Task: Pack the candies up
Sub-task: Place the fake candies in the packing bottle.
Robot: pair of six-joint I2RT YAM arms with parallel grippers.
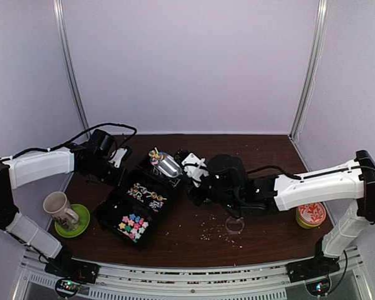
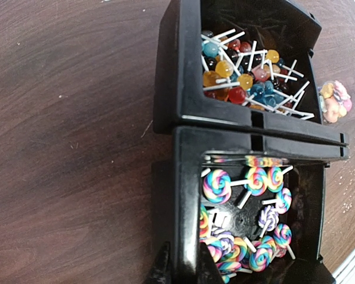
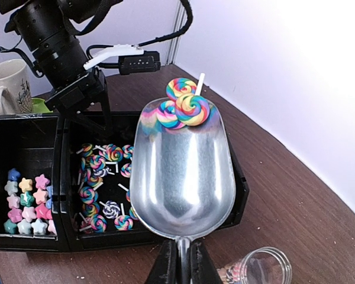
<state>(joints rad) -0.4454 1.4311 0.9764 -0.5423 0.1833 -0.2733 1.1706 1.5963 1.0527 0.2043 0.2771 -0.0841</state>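
A black three-compartment tray (image 1: 112, 206) holds the candies: star pieces (image 3: 26, 201), swirl lollipops (image 3: 103, 189) and ball lollipops (image 2: 242, 71). My left gripper (image 2: 183, 269) is shut on the tray's outer wall beside the swirl lollipop compartment. My right gripper (image 3: 183, 260) is shut on the handle of a metal scoop (image 3: 183, 171). The scoop hangs tilted over the tray's far end and carries a few swirl lollipops (image 3: 184, 106) at its tip. From above, the scoop (image 1: 165, 164) sits over the tray's back compartment.
A small open glass jar (image 1: 234, 225) lies on the table near the right arm, with a few candies inside (image 3: 263, 269). A mug on a green saucer (image 1: 62, 212) stands at the left. A red-and-white container (image 1: 310, 214) stands at the right. Pale crumbs dot the table.
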